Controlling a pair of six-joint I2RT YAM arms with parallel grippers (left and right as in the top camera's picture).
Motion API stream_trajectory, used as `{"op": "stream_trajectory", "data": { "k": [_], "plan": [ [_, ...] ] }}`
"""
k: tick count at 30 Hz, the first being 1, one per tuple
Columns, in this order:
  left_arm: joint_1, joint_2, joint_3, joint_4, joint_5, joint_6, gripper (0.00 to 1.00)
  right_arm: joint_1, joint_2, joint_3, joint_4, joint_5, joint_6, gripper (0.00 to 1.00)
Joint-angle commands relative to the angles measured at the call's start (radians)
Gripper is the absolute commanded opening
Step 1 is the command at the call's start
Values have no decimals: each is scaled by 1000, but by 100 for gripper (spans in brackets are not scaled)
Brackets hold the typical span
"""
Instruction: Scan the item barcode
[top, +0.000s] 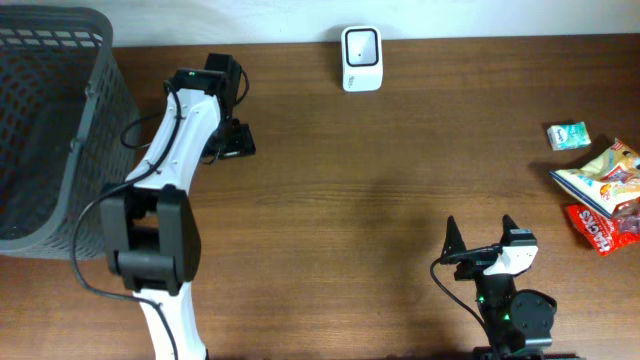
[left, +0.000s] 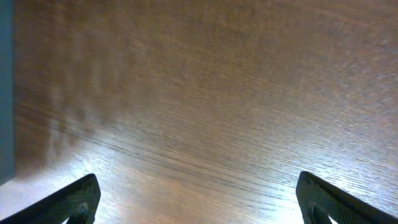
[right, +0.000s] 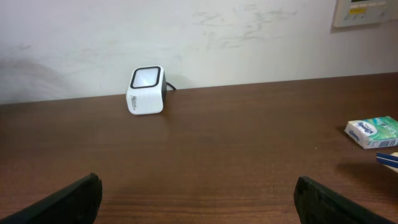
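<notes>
A white barcode scanner (top: 360, 58) stands at the table's far edge, its window facing up and forward; the right wrist view shows the scanner (right: 147, 90) against the wall. The items lie at the right edge: a small green box (top: 568, 135) (right: 373, 132), a yellow snack bag (top: 603, 180) and a red packet (top: 598, 228). My right gripper (top: 480, 226) (right: 198, 182) is open near the front edge, left of the items, with nothing between its fingers. My left gripper (top: 233, 140) (left: 198, 180) is open over bare wood at the far left, holding nothing.
A dark grey mesh basket (top: 50, 130) fills the left end of the table, close to my left arm. A grey-blue strip (left: 5, 93) runs along the left edge of the left wrist view. The wall runs behind the scanner.
</notes>
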Motion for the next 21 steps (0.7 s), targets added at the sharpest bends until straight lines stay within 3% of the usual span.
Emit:
{"op": "stream_trajectory", "data": {
  "k": [1, 5, 12, 17, 21],
  "plan": [
    [7, -165, -131, 172, -13, 34, 99, -6, -11, -7, -2, -5, 0, 98],
    [7, -378, -435, 473, 13, 236, 99, -6, -11, -7, -1, -5, 0, 98],
    [8, -774, -888, 782, 34, 476, 99, -6, -11, -7, -1, -5, 0, 98],
    [19, -1148, -1183, 937, 35, 545, 99, -6, -11, -7, -2, -5, 0, 98],
    [27, -1413, -1321, 946, 35, 545, 99, -6, -11, -7, -1, -5, 0, 98]
  ]
}}
